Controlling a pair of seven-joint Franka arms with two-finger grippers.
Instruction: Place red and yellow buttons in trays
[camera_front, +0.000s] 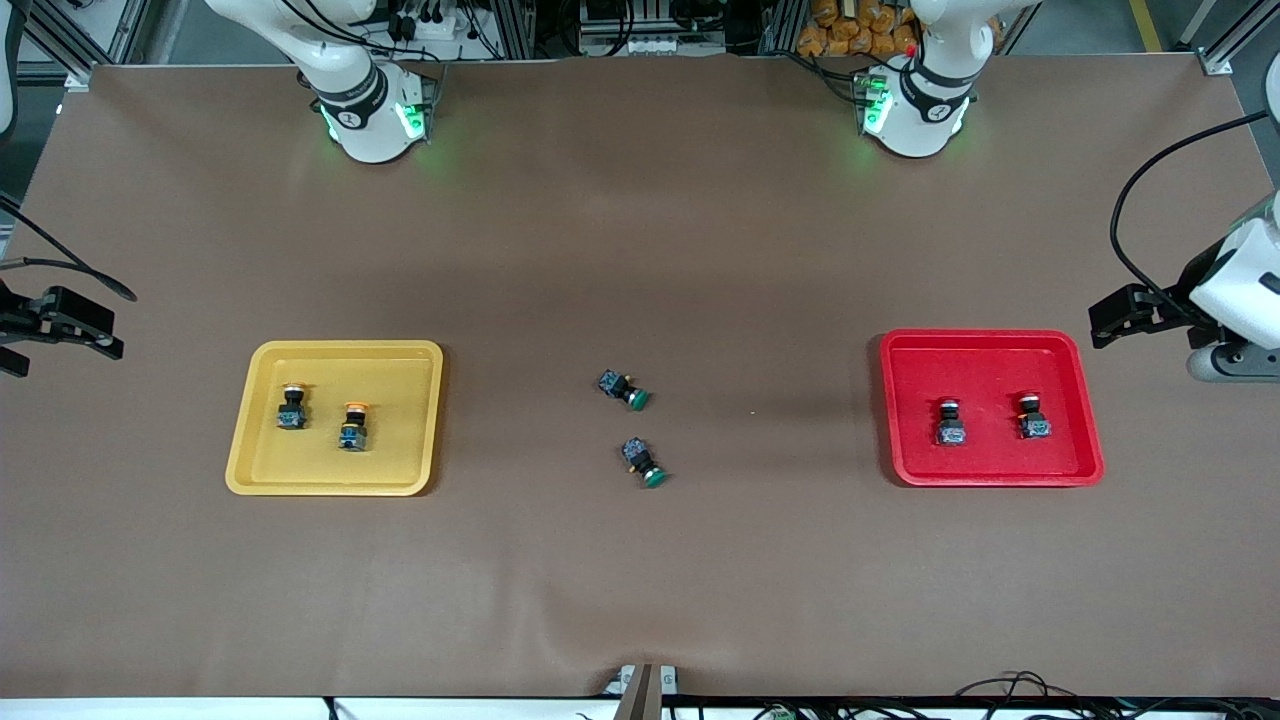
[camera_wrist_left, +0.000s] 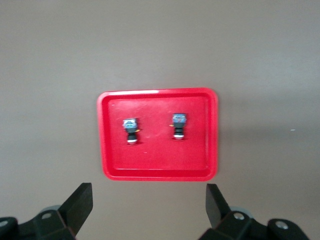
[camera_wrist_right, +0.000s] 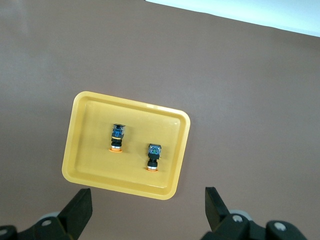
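A robotics lab — two arm bases bolted to a brown-covered table, aluminium framing at its corners, cables and electronics along the edge.

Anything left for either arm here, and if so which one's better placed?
Neither. Both yellow buttons lie in the yellow tray and both red buttons in the red tray. Only the green buttons remain on the table. Left gripper and right gripper hang open and empty.
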